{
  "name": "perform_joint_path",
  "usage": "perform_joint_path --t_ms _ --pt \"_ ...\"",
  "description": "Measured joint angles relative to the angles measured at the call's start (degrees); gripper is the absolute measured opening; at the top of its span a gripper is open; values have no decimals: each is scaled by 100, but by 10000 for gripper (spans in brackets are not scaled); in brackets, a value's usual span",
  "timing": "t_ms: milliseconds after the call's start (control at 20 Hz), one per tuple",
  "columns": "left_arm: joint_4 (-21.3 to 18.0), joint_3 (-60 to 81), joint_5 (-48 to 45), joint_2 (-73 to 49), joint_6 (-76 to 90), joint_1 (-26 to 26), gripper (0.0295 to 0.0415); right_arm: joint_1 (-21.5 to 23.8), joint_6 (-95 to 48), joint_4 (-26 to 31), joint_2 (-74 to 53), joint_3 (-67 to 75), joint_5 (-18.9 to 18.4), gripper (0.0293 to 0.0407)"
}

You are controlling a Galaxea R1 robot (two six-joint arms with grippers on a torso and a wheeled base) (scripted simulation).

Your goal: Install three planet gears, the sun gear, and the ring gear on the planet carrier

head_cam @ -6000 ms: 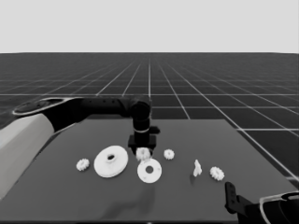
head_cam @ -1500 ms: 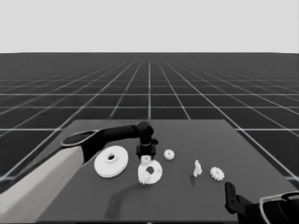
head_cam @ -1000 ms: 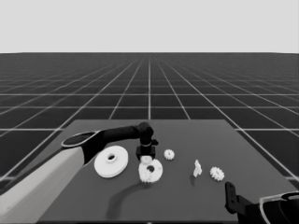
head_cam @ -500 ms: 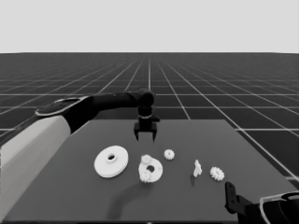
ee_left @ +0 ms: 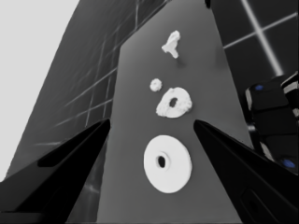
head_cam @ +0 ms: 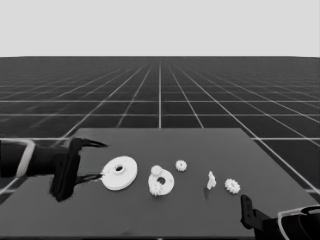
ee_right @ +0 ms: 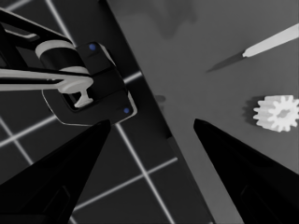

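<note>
Progress: we judged the task roughly half done. The smaller round part, a flat white disc with a wide centre hole (head_cam: pixel 161 183), lay just left of centre in the lower half of the head view, and two small white toothed gears (head_cam: pixel 156 170) sat on it, one at its upper left edge, one at its lower left.

Gears left: two more small white toothed gears lay loose on the dark table (head_cam: pixel 200 215), one just right of and above the smaller disc (head_cam: pixel 181 165), one further right (head_cam: pixel 232 186), near the thin white piece (head_cam: pixel 211 180) standing upright.

Larger round part: the thick white disc with a raised hub (head_cam: pixel 119 173) lay flat to the left of the smaller one, not yet placed on top.

Left gripper (head_cam: pixel 90 161): it hung at the left edge of the head view with its black fingers spread wide apart and nothing between them; the lower fingertip looked close to the larger disc's rim, though we could not tell whether it touched.

Right gripper (ee_right: pixel 149 126): parked at the lower right corner of the head view, fingers apart and empty.

Change: half a second before, the left arm was raised above the far middle of the table; now it was drawn back to the left edge. Six seconds before, a fifth part lay left of the larger disc and the smaller disc bore no gears.
</note>
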Motion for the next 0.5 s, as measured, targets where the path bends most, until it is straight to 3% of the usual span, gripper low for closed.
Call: perform_joint_path --t_ms 150,200,250,350,500 --pt "40 176 -103 -188 211 -20 385 0 0 0 0 0 0 385" --pt "44 194 -114 -207 233 -22 385 2109 2768 2625 1854 -1067 -2376 398" --pt "47 205 -120 -218 246 -24 385 3223 4255 3776 3871 -3174 -2370 393" --pt "49 215 -126 -228 259 -25 385 3306 4271 4012 5371 -6254 -2301 387" --pt "50 219 -128 -232 264 -26 385 3272 3945 4086 6210 -8133 -2321 385"
